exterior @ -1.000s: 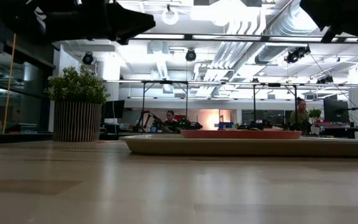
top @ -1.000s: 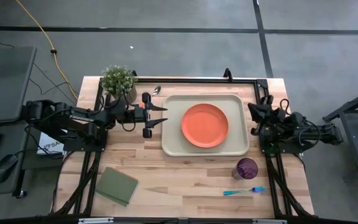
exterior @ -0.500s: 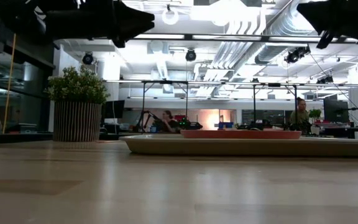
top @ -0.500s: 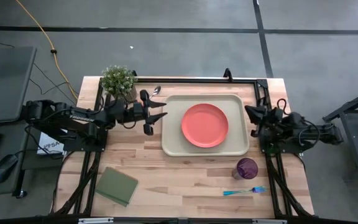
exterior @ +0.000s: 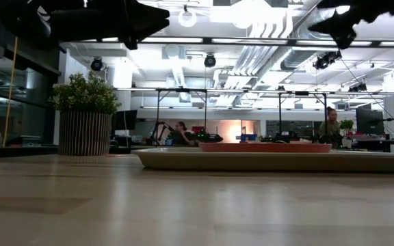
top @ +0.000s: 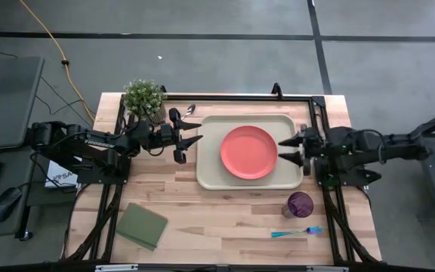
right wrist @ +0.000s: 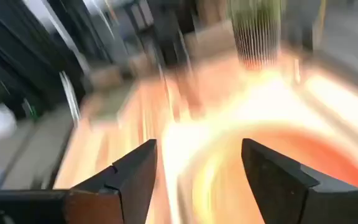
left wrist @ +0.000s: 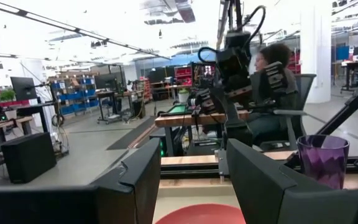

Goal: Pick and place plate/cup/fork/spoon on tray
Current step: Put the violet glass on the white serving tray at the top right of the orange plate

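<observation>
The orange-red plate (top: 248, 152) lies flat on the beige tray (top: 212, 175) in the middle of the table. My right gripper (top: 280, 149) hovers open over the tray's right rim, its fingers pointing at the plate; its own view is blurred. My left gripper (top: 197, 134) hangs open in the air just left of the tray. The purple cup (top: 300, 204) stands on the table near the tray's near right corner. The blue fork (top: 297, 232) lies nearer the front edge. The spoon's bowl (top: 190, 109) and part of its handle show, beside the plant.
A potted plant (top: 143, 98) stands at the far left corner. A green square pad (top: 142, 225) lies near the front left. Bare wood stretches between the pad and the fork. In the left wrist view a person sits in the room beyond the table.
My right gripper has swung out from its folded place at the table's right edge toward the tray, sunk a little, tipped up from pointing down to nearly level, and opened. My left gripper has stayed put while its wrist tipped and rolled a little.
</observation>
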### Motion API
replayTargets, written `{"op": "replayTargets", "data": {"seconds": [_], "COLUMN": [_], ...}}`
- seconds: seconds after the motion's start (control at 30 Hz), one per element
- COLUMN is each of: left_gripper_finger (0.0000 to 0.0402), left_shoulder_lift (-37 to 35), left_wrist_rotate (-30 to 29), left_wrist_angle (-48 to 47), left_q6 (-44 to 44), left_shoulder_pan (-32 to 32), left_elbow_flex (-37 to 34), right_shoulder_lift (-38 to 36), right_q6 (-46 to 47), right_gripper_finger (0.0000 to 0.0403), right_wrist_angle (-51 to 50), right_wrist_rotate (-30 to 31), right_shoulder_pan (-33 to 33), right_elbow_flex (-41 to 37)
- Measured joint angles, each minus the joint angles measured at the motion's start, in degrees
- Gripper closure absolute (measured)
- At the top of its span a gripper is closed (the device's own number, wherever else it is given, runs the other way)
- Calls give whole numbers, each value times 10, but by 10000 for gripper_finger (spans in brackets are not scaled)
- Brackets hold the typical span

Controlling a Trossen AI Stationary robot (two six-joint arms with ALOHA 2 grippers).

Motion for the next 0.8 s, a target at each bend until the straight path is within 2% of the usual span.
{"op": "replayTargets", "data": {"seconds": [0.2, 0.33, 0.4, 0.6, 0.8], "left_gripper_finger": [239, 239, 239, 239, 239], "left_shoulder_lift": [0, 0, 0, 0, 0], "left_wrist_rotate": [0, 0, 0, 0, 0], "left_wrist_angle": [0, -1, -1, -6, -8], "left_q6": [0, -1, -9, -30, -31], "left_shoulder_pan": [0, 0, -1, -1, -1], "left_elbow_flex": [0, 0, 0, 0, 0], "right_shoulder_lift": [168, 249, 271, 318, 362], "right_q6": [204, 296, 336, 423, 443], "right_gripper_finger": [174, 174, 174, 174, 174], "right_wrist_angle": [-356, -509, -535, -519, -497], "right_wrist_rotate": [-83, -95, -90, -94, -94], "right_shoulder_pan": [56, 108, 132, 214, 274], "right_elbow_flex": [195, 270, 289, 292, 292]}}
